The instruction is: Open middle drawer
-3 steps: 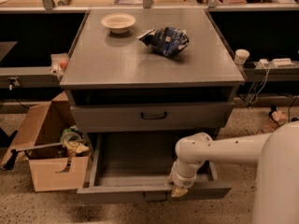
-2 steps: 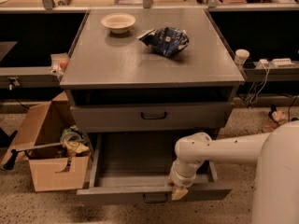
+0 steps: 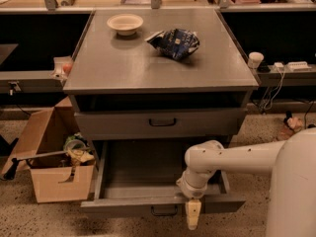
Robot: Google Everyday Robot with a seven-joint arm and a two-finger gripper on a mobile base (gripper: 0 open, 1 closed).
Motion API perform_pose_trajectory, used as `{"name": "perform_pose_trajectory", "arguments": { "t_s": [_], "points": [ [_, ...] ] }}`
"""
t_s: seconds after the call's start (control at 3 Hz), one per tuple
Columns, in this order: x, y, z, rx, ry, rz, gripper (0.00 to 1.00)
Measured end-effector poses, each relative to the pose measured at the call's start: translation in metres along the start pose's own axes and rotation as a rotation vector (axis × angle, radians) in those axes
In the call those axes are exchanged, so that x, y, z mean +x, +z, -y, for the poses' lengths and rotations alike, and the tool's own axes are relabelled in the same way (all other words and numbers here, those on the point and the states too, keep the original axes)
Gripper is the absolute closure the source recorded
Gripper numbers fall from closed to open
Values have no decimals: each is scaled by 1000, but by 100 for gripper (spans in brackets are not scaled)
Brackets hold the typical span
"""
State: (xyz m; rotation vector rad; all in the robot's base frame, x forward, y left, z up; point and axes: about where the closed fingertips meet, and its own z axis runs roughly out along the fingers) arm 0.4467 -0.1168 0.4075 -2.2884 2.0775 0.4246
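Grey metal middle drawer (image 3: 138,174), far out, shallow tray in view, gripper (image 3: 193,215) at its front panel.

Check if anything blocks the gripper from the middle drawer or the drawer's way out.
Nothing visible does. The gripper sits at the front panel of the middle drawer, right of its handle; the cardboard box stands beside the cabinet, clear of the drawer's path.

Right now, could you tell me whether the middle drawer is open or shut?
Open: the middle drawer is pulled out, its tray floor showing below the shut upper drawer; the gripper is at its front panel.
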Motion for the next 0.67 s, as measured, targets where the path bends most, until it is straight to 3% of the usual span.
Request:
{"name": "perform_pose_trajectory", "arguments": {
  "t_s": [0.33, 0.67],
  "points": [
    [-7, -18, 4, 19, -40, 11, 0],
    [-14, -74, 12, 113, -103, 21, 0]
  ]
}}
